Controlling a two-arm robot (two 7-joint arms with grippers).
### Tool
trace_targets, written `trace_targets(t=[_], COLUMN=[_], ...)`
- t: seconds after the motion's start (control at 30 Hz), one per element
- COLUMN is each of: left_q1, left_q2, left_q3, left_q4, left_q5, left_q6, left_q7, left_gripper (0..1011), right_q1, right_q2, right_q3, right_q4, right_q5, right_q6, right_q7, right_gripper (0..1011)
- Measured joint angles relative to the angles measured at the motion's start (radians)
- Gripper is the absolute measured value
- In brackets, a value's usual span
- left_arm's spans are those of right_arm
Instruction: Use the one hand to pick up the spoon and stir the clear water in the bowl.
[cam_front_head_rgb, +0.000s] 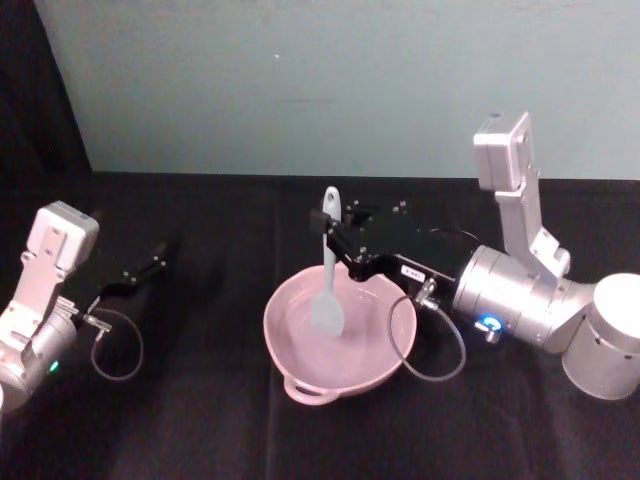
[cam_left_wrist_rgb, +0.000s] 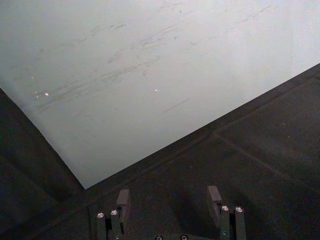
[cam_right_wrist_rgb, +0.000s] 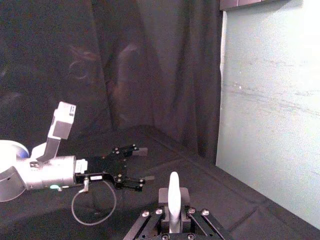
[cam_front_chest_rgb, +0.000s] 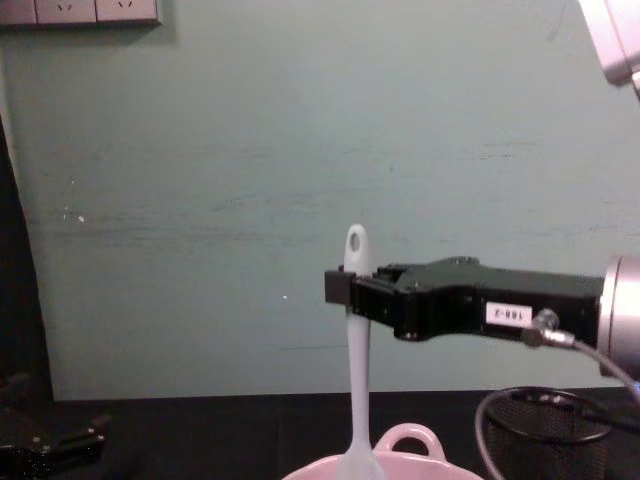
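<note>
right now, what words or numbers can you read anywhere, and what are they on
"188-2": on the white label on the side of the right gripper, in the chest view.
The same label in the head view: too small to read.
On the spoon and the bowl: no text.

White spoon (cam_front_head_rgb: 327, 305), pale pink bowl (cam_front_head_rgb: 300, 385), black right gripper (cam_front_head_rgb: 335, 240) with white label (cam_front_chest_rgb: 507, 313), silver wrist (cam_front_head_rgb: 505, 295), black tablecloth (cam_front_head_rgb: 200, 420), pale blue-green wall (cam_front_head_rgb: 300, 80), black wire-mesh cup (cam_front_chest_rgb: 545, 425).

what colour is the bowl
Pale pink. The bowl, with the spoon standing in it, shows best in the head view.
</note>
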Motion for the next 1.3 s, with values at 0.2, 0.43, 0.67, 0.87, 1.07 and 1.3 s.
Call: trace_targets(t=[0.2,0.43,0.67,0.87,1.07,1.3], left_q1=[0.0,0.0,0.0,0.0,0.0,0.0], left_q2=[0.0,0.0,0.0,0.0,0.0,0.0], left_q3=[0.0,0.0,0.0,0.0,0.0,0.0], left_q4=[0.0,0.0,0.0,0.0,0.0,0.0], left_q5=[0.0,0.0,0.0,0.0,0.0,0.0], left_q6=[0.0,0.0,0.0,0.0,0.0,0.0], left_q7=[0.0,0.0,0.0,0.0,0.0,0.0], left_gripper=[1006,1005,1005,1005,1005,1005], right_q1=[-0.02,-0.022,0.001,0.016,0.007,-0.019], right_q2=[-0.02,-0.049,-0.094,-0.127,-0.127,-0.106], right_q3=[0.0,0.005,0.014,0.031,0.068,0.101], right_q4=[0.027,0.064,0.141,0.209,0.229,0.206], right_q5=[-0.013,-0.021,-0.009,-0.003,-0.006,-0.021], right_q6=[-0.032,-0.058,-0.081,-0.115,-0.118,-0.121], right_q7=[0.009,0.02,0.038,0.039,0.005,-0.02], right_gripper=[117,117,117,117,117,117])
